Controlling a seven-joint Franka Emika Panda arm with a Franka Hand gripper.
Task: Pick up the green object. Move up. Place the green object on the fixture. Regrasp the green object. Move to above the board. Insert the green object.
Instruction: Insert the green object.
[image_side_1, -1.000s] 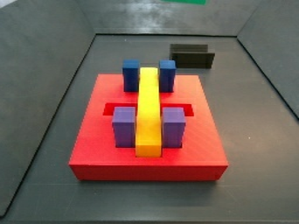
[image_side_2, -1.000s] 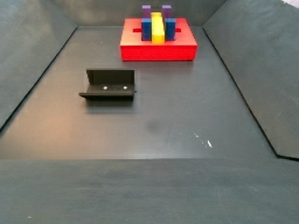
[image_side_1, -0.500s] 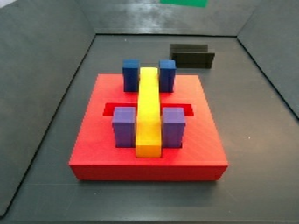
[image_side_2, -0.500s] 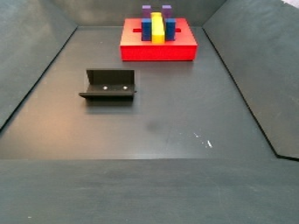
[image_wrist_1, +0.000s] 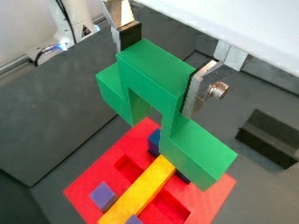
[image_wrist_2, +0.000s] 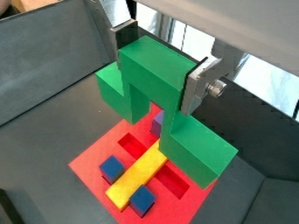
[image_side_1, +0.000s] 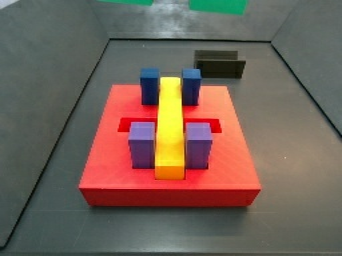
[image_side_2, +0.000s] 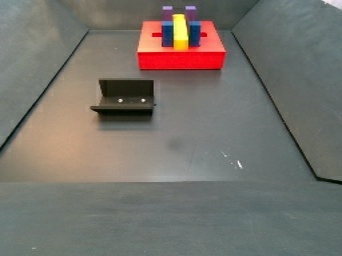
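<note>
You are looking at a long yellow bar (image_side_1: 170, 125) lying near to far. Two blue blocks (image_side_1: 151, 84) flank its far end, left and right; two purple blocks (image_side_1: 143, 143) flank its near end. The dark grey floor (image_side_2: 174, 140) carries small white scuffs (image_side_2: 230, 158) and has sloping grey walls (image_side_2: 34, 60).

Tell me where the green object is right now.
The green object is held between the gripper fingers in both wrist views, up in the air above the red board with its yellow bar. It is not on the fixture.
</note>
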